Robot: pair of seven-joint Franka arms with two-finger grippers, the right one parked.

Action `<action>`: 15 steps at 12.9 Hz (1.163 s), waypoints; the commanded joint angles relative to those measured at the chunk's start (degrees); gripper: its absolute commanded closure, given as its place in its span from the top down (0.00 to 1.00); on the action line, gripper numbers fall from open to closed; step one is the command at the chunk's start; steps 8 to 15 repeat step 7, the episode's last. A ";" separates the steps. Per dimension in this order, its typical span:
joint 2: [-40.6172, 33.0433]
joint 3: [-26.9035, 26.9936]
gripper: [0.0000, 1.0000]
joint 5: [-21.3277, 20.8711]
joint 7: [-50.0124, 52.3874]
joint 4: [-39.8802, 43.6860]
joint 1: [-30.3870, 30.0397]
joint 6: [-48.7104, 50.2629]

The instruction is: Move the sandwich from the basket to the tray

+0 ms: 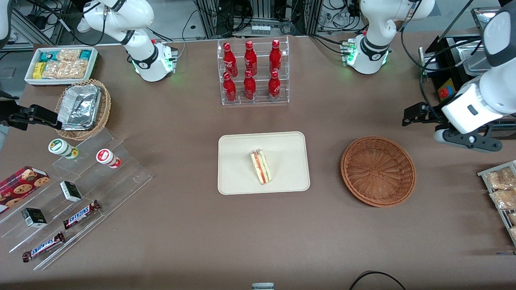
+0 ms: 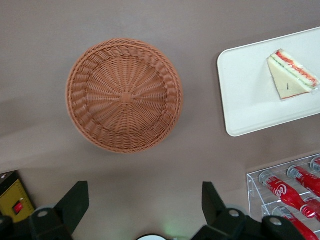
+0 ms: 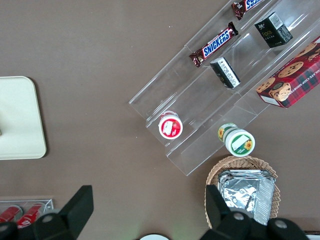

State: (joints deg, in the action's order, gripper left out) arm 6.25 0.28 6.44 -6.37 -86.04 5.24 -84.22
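Now there is one sandwich (image 1: 261, 166), one tray (image 1: 238, 177) and one empty round brown basket (image 1: 378, 170) on the tabletop (image 1: 193, 225). The sandwich lies flat on the tray, near the middle of it, with its red and green stripes showing along one edge. The basket has nothing in it and sits beside the tray, toward the working arm's end of the tabletop. Six red bottles (image 1: 250, 71) stand in a clear rack, farther from the front camera than the tray. The claw (image 2: 142, 202) hangs in the air above the tabletop, near the basket and well apart from the sandwich. Its two black fingers (image 2: 75, 200) are spread wide. It holds nothing and touches nothing. In the wrist view the basket lies straight under the claw, with the tray and sandwich off to one side.
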 commanded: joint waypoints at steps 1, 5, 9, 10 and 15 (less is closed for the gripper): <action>-3.08 -6.33 1.00 -1.78 -0.66 -1.76 -6.89 1.16; -4.49 -8.72 1.00 -5.11 -0.57 -1.85 -10.16 2.92; -5.80 -8.72 1.00 -5.12 -0.57 -1.94 -10.78 4.15; -5.80 -8.72 1.00 -5.12 -0.57 -1.94 -10.78 4.15; -5.80 -8.72 1.00 -5.12 -0.57 -1.94 -10.78 4.15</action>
